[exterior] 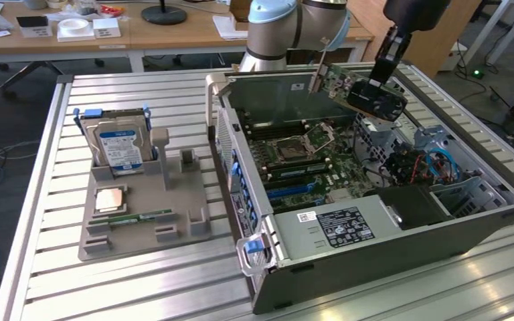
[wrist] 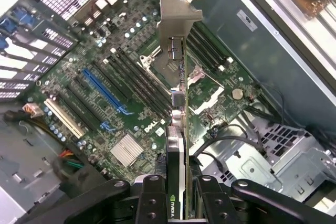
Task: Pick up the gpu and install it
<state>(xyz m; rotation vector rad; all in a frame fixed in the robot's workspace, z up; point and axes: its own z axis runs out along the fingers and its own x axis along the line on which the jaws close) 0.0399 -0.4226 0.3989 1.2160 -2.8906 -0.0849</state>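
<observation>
1 arm [exterior: 297, 23] reaches down at a slant over the open computer case [exterior: 373, 247], its tool [wrist: 181, 198] clamped on the gpu [wrist: 177, 77] above the motherboard [wrist: 105, 77].

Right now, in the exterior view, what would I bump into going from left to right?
hard drive → case handle → gpu → blue cables

DELL on motherboard [wrist: 137, 124] — Nvidia logo on gpu [wrist: 177, 77].
</observation>
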